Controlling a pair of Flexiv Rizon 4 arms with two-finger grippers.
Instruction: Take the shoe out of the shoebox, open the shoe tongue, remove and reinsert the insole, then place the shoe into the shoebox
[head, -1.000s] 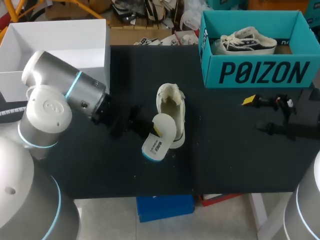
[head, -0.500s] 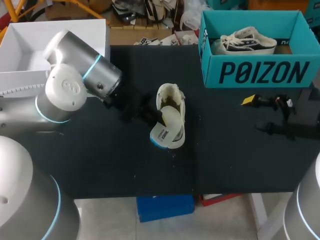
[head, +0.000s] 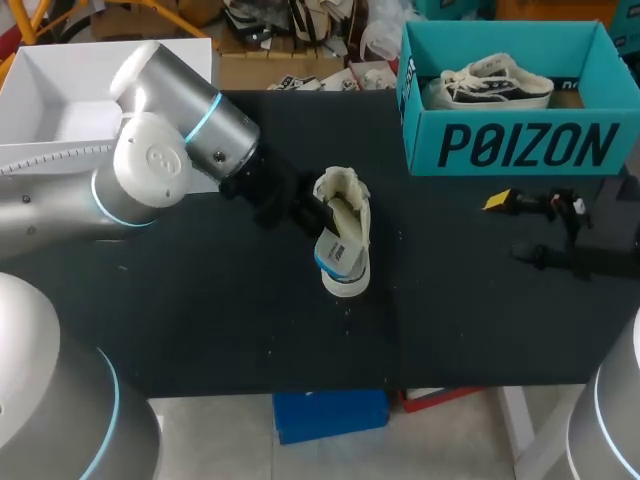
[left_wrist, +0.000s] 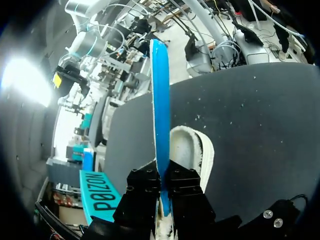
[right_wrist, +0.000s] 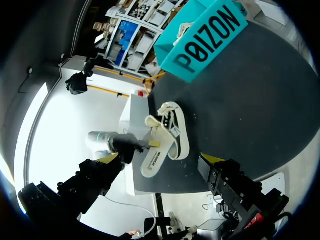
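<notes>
A cream shoe (head: 343, 192) lies on the black table (head: 200, 320), its tongue pulled open. My left gripper (head: 308, 214) is shut on a white insole with a blue underside (head: 340, 256), holding it tilted over the shoe's heel end. In the left wrist view the insole (left_wrist: 160, 115) stands edge-on between the fingers of the left gripper (left_wrist: 163, 192), above the shoe (left_wrist: 197, 150). My right gripper (head: 515, 228) rests open and empty at the table's right side. From the right wrist, the open right gripper (right_wrist: 160, 159) faces the shoe (right_wrist: 175, 131) and insole (right_wrist: 151, 162).
A teal shoebox (head: 520, 145) at the back right holds a second shoe (head: 490, 85). A white open box (head: 110, 75) stands at the back left, behind my left arm (head: 170, 140).
My left arm has swung to the right, carrying the insole from beside the shoe's heel to over the shoe. The right arm has stayed still.
</notes>
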